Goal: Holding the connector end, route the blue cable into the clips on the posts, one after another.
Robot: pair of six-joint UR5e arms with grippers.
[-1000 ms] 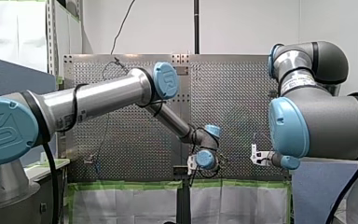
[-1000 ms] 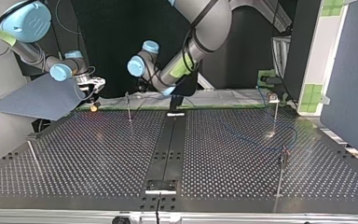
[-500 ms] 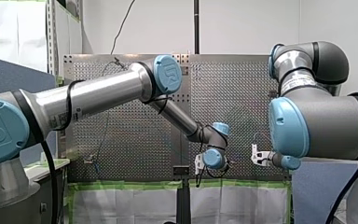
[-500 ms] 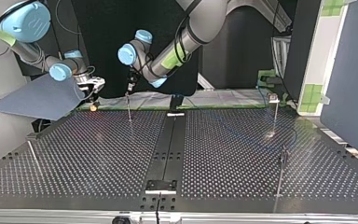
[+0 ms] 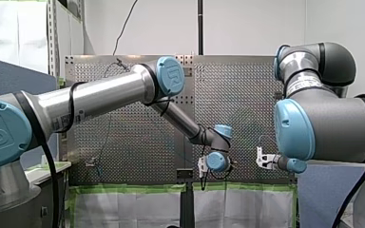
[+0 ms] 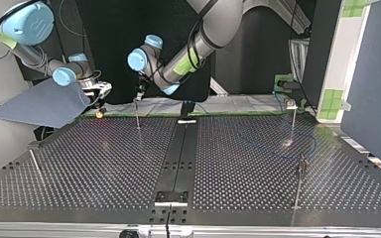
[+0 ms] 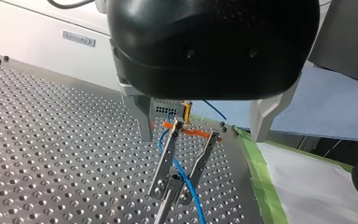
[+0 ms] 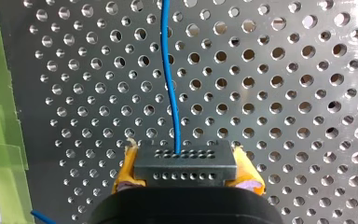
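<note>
In the right wrist view my right gripper (image 8: 184, 184) has its yellow pads shut on the dark connector block (image 8: 185, 164). The blue cable (image 8: 169, 79) runs from the block over the perforated plate. In the left wrist view my left gripper (image 7: 200, 137) is open, with its metal fingers (image 7: 143, 116) standing wide on either side of a post's forked metal clip (image 7: 182, 158). The blue cable (image 7: 186, 184) passes between the clip's prongs. In the top view my left gripper (image 6: 139, 92) hangs just above that post (image 6: 137, 113), and my right gripper (image 6: 97, 93) is beside it at the plate's far edge.
Other thin posts stand on the perforated table (image 6: 104, 163): one at the top view's left edge (image 6: 34, 166) and two at its right (image 6: 294, 119) (image 6: 300, 183). A blue-grey panel (image 6: 39, 104) lies under my right arm. Green tape (image 7: 261, 186) lines the plate's edge.
My left gripper swung from the table's middle toward the top view's left and now hangs over the far post. My right arm has not moved.
</note>
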